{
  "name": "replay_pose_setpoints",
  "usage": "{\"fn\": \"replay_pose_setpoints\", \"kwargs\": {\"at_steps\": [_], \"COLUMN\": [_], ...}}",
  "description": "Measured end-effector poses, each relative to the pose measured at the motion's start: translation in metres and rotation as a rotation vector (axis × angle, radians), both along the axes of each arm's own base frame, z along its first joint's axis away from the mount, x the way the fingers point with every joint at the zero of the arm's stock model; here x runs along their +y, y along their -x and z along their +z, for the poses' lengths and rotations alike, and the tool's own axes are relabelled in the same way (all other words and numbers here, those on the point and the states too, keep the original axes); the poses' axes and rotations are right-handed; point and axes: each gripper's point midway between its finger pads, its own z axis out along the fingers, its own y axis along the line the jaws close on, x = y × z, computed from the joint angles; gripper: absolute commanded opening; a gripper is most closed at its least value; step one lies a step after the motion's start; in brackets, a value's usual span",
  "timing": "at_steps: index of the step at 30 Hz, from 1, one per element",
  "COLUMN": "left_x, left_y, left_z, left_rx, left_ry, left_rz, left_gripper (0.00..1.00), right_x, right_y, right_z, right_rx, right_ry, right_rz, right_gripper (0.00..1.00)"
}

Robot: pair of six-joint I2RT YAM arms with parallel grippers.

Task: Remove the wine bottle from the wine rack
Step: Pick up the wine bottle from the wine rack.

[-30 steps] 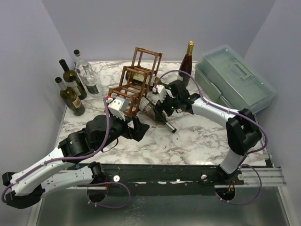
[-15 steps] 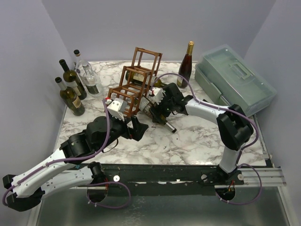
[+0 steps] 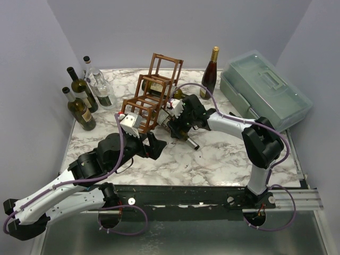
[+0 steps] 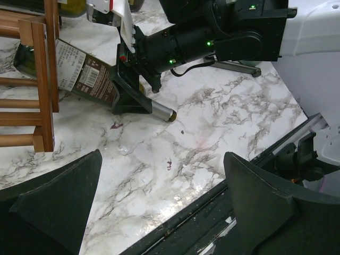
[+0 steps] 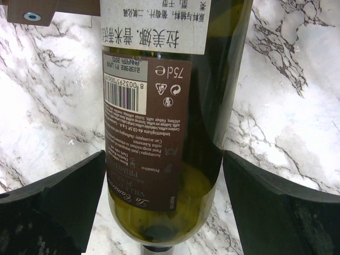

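In the top external view, the wine rack is seen just above the frame's centre on the marble table. The wine bottle is laid at the rack's foot, its base end in among the lowest bars and its neck pointed to the lower right. The right gripper is set over the bottle's body. The left gripper is held just below and left of it, apart from the glass.

In the left wrist view, the left gripper is spread wide over bare marble, nothing between its fingers. The bottle is seen at upper left, passing behind a rack bar.

In the right wrist view, the bottle fills the middle. The right gripper is spread wide around it, a finger close at each side; whether the fingers press the glass cannot be told
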Motion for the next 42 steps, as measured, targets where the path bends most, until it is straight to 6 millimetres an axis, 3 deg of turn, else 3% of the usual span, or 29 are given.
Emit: {"fn": "replay_pose_setpoints", "kwargs": {"at_steps": [6,10,13,22,34,42], "left_x": [0.001,0.001,0.002,0.003,0.005,0.006], "left_y": [-0.001,-0.001,0.0,0.0,-0.001,-0.002], "left_z": [-0.001,-0.003,-0.005,-0.008,-0.006,-0.007], "left_rx": [0.001,0.003,0.007,0.009,-0.002,-0.01], "left_ry": [0.009,0.011,0.011,0.011,0.008,0.003], "left_rz": [0.006,0.008,0.009,0.011,0.015,0.015], "left_gripper": [0.99,0.99,0.99,0.99,0.99,0.99], "right_x": [0.0,-0.001,-0.002,-0.011,-0.026,-0.045], "right_y": [-0.001,-0.002,-0.003,0.004,0.016,0.036], "right_z": [-0.005,-0.005,-0.005,-0.001,0.034,0.017], "right_rx": [0.001,-0.007,-0.02,-0.022,-0.072,-0.036], "right_ry": [0.007,0.013,0.018,0.033,0.041,0.102], "right_rz": [0.0,-0.002,0.002,0.0,0.022,0.04], "right_gripper": [0.8,0.55,0.43,0.37,0.33,0.33]}}
